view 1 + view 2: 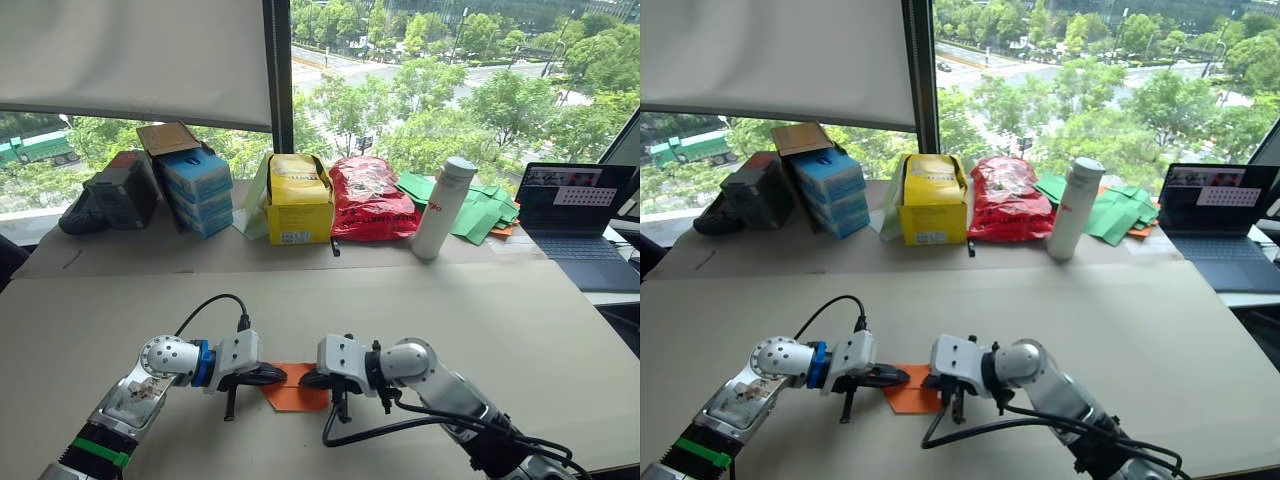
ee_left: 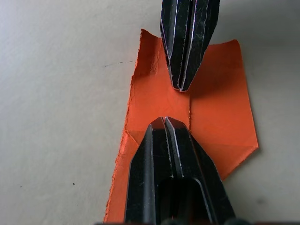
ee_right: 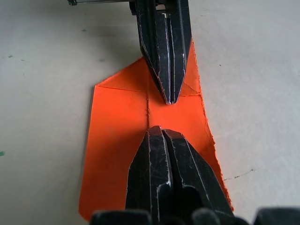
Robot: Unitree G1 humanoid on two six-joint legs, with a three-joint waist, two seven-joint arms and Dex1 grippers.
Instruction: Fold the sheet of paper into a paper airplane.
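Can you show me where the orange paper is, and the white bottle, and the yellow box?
orange paper (image 1: 297, 394), left eye view, its bare middle between the grippers.
white bottle (image 1: 443, 209), left eye view, middle of its body.
yellow box (image 1: 300, 218), left eye view, its front face.

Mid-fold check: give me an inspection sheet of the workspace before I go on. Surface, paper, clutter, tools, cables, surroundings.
Surface: beige table, bare around the work spot.
Job's things: orange sheet of paper lies flat near the front edge, creased down the middle, one end folded to a point.
Clutter: along the far edge, a dark bag, blue boxes, yellow box, red bag, white bottle, green paper pieces, open laptop.
Grippers: left tool and right tool both shut, tips down on the sheet, facing each other along the centre crease.
Cables: black cable loops over the left wrist; another trails by the right arm.
Surroundings: window with roller blind, trees outside.
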